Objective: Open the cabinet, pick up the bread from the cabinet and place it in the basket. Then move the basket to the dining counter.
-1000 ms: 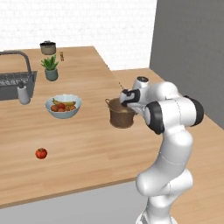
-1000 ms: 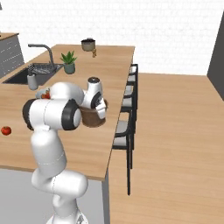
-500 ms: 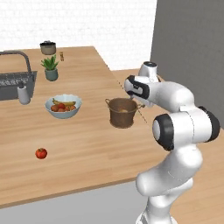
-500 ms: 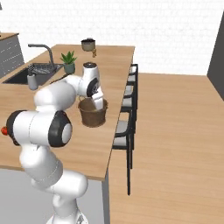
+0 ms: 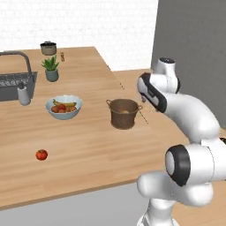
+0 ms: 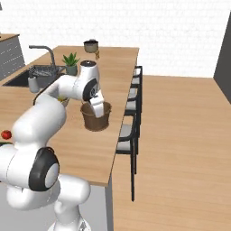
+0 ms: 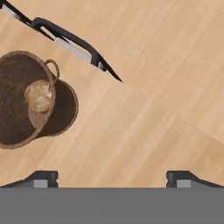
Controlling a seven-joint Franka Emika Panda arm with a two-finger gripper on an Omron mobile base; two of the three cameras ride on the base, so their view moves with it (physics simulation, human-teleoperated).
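Observation:
The dark brown woven basket (image 5: 124,114) (image 6: 95,119) stands upright on the light-wood dining counter (image 5: 88,141) (image 6: 115,76), near its stool-side edge. The round golden bread (image 7: 39,96) lies inside the basket (image 7: 19,103). My gripper (image 7: 111,177) (image 5: 151,102) (image 6: 99,108) hangs open above the counter (image 7: 153,109), just beside the basket toward my base, with nothing between its fingers. The cabinet is out of view.
A pale blue fruit bowl (image 5: 64,107), a tomato (image 5: 41,154), a soap bottle (image 5: 24,95), a potted plant (image 5: 51,69), a dark pot (image 5: 48,47) and the inset sink (image 5: 15,84) share the counter. Black bar stools (image 6: 131,131) (image 7: 70,41) line its edge.
The gripper opened and let go of the basket, then rose and drew back toward my base. The basket stays where it was set.

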